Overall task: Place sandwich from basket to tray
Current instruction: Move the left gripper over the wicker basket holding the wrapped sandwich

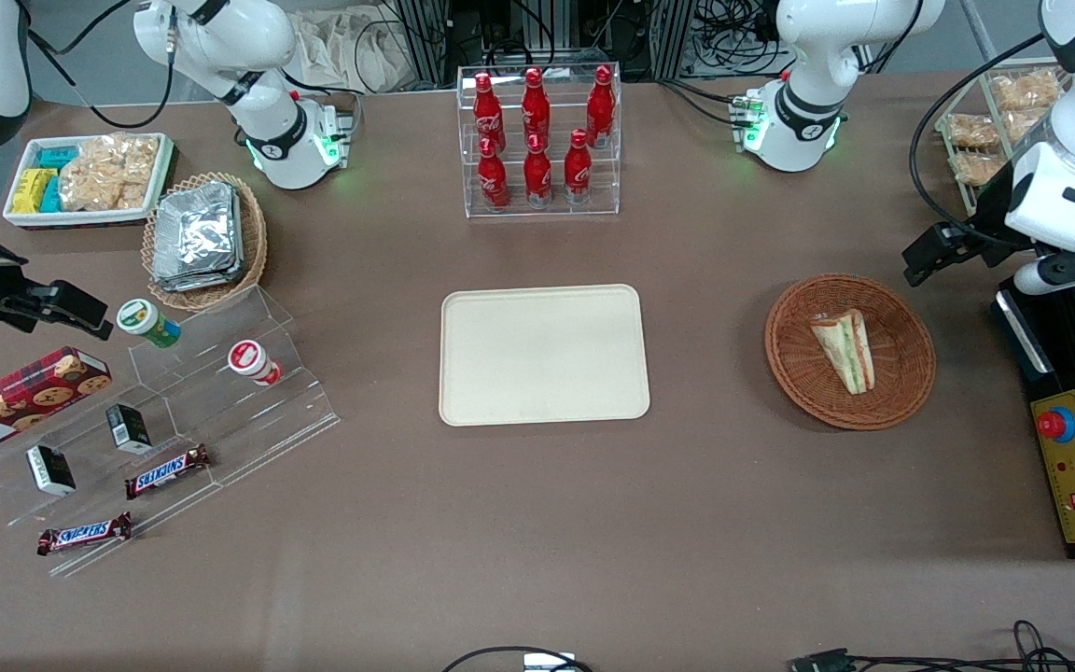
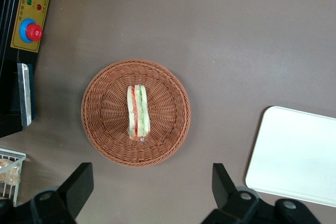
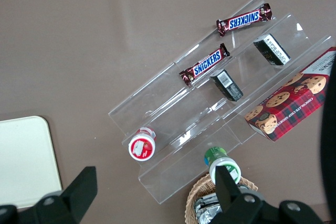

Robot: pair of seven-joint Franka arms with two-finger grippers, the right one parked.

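Brown cloth covers a long table (image 1: 537,523) seen from the front, and the tray (image 1: 543,355) at its middle serves as the landmark for everything else.

Toward the parked arm's end from the tray stands a stepped clear rack (image 1: 220,392) holding snack bars (image 1: 167,471) and small cups (image 1: 253,361), tiered so each item faces out and can be reached. Farther from the camera than the tray, a clear shelf holds red bottles (image 1: 536,140) upright in rows.

The tray itself is cream, flat and bare, with a low rim; it lies open as the landing spot for the food.

Toward the working arm's end from the tray, well apart from it, sits the basket (image 1: 901,383), round and reddish-brown. The sandwich (image 1: 844,349) lies in it near the centre, a pale wedge with green and orange-red filling along its cut edge. In the wrist view the sandwich (image 2: 138,112) rests on its side with the layered edge facing up, which likely offers two flat bread faces for the fingers to close on.

The gripper (image 2: 149,192) hangs above the table just beside the basket (image 2: 105,140), on the side away from the tray (image 2: 294,156). Its fingers (image 2: 79,182) are spread wide and hold nothing, ready to descend around the wedge. The pick has not yet begun.
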